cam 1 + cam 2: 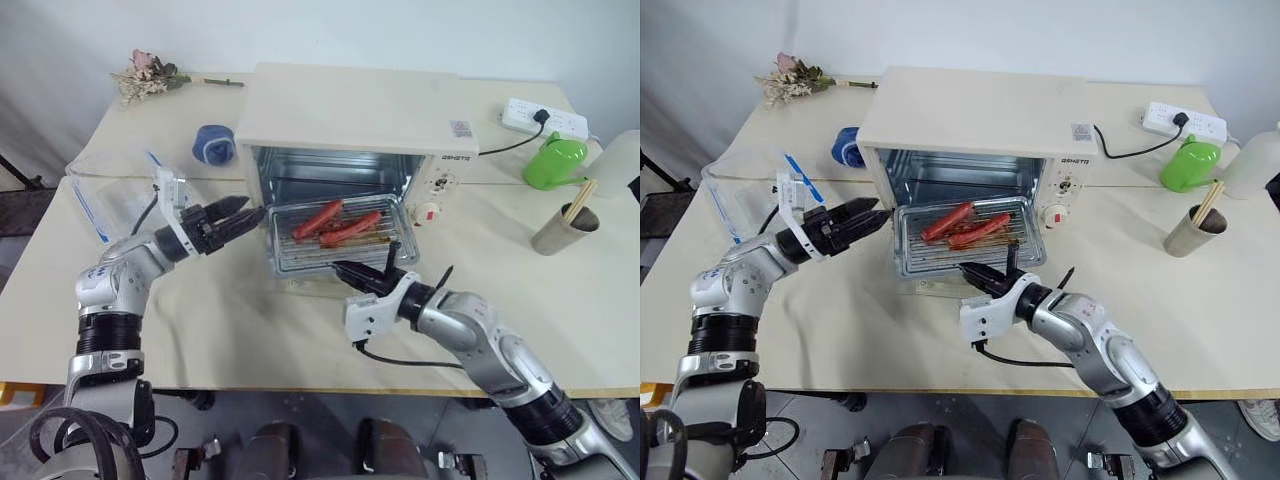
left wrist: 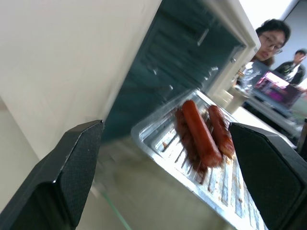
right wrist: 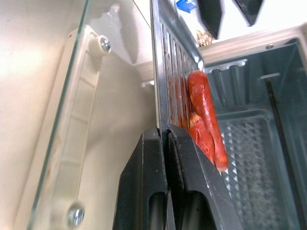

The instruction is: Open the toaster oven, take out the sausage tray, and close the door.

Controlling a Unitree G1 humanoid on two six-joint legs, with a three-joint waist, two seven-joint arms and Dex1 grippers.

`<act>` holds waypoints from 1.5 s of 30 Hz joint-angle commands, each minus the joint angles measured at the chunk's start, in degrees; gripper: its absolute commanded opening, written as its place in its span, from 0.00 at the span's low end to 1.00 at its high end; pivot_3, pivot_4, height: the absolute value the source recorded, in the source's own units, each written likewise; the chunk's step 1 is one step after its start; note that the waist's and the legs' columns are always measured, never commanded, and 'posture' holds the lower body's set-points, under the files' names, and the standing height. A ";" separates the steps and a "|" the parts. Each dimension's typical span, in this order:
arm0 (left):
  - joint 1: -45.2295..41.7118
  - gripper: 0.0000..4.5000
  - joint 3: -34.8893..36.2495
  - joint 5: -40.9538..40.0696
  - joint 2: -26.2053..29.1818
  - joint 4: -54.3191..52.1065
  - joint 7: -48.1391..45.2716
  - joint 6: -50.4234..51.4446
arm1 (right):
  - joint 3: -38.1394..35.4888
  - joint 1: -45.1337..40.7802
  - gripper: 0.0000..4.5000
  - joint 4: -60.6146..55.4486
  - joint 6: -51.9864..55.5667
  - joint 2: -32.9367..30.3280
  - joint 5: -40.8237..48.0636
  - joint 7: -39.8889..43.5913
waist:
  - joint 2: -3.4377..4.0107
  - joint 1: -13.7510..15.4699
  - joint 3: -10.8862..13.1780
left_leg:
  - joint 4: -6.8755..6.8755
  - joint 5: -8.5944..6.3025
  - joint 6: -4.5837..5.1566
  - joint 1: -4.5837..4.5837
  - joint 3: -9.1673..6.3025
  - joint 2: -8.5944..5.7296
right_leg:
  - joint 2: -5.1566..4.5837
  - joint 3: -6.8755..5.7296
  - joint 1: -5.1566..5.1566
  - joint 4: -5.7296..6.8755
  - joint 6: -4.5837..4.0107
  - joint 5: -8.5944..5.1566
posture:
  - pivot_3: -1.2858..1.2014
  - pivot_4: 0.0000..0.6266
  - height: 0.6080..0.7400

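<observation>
Head view: the oven stands open on the bench, its door folded down. The tray sits half out of the oven mouth, pinched at its front rim by the right end effector.

Left wrist view: the left end effector gapes wide beside the oven, likely ready to steady the tray's free edge.

Right wrist view: the fingers are clamped on the rim, above the door, with open bench in front of the oven.

sausage tray before toaster oven

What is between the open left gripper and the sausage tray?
Nothing: in the left wrist view the stretch from the left gripper to the sausage tray is bare, with only the lowered glass door beneath.
</observation>
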 commanded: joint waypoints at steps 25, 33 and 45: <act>-5.61 0.59 17.55 -19.20 -10.07 -4.95 30.03 48.49 | -5.25 -1.95 0.00 0.83 -14.52 -5.28 6.21 1.76 | -0.08 -0.07 0.01 | 0.11 0.01 -0.01 -0.19 -0.13 0.00 | 0.01 -0.03 -0.02 -0.09 0.00 0.00 | 0.52 0.24 1.00; -6.55 0.05 20.27 -21.17 -10.69 -2.03 31.59 53.84 | -5.60 -1.82 0.00 1.03 -15.36 -5.10 6.74 1.99 | -0.08 -0.10 0.01 | 0.10 0.01 -0.02 -0.18 -0.12 0.00 | 0.02 -0.03 -0.03 -0.09 0.00 0.00 | 0.52 0.24 1.00; 2.72 0.00 24.65 -40.53 -8.66 0.29 46.48 53.95 | -9.02 -0.26 0.18 0.10 -8.34 -4.39 21.98 8.64 | -0.09 -0.26 0.00 | 0.12 0.02 -0.03 -0.16 -0.13 0.02 | 0.01 0.03 -0.03 -0.05 0.00 0.00 | 0.52 0.24 1.00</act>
